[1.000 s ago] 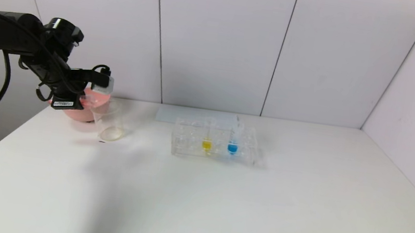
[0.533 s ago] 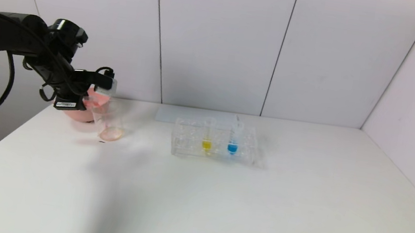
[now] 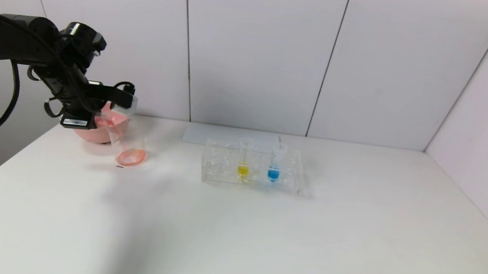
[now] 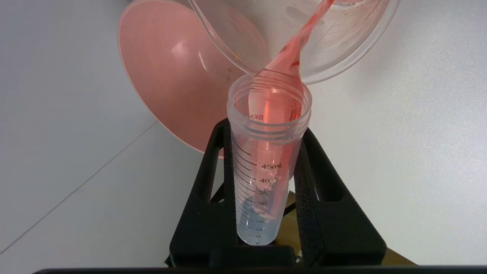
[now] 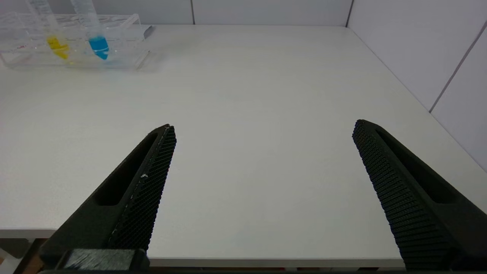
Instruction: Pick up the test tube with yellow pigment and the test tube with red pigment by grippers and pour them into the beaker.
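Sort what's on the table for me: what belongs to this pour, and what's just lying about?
In the job:
red tube, shut in the left gripper, pouring
beaker, taking the red liquid
yellow tube, waiting in the rack
right gripper, open, idle

Lying about:
blue tube
pink bowl

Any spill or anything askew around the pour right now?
Nothing stands out. The left claw tips the red tube, and its stream lands inside the beaker. No liquid shows on the table.
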### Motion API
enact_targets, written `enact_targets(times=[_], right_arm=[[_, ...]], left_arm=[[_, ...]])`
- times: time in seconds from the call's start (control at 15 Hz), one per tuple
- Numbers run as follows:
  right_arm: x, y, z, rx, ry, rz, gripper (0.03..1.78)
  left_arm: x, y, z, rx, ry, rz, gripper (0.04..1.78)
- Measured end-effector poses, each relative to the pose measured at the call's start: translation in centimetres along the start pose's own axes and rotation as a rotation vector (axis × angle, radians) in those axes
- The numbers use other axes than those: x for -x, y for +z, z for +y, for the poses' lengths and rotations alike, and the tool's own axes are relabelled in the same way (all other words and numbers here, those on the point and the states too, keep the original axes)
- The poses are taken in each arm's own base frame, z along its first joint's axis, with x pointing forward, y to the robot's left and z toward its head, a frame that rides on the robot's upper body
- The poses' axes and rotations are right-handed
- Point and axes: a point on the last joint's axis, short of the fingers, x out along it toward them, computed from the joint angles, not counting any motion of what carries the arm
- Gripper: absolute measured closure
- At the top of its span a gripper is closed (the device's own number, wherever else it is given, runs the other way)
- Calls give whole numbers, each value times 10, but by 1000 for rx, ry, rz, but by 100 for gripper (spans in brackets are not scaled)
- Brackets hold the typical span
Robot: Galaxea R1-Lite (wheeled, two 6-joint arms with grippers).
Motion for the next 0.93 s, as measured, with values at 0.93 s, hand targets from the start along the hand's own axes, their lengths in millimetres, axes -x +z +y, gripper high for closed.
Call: enact_targets(times=[0.93], right_arm=[[0,0,0,0,0,0,11]], left_arm=[[2,13,2,-85,51,80,137]])
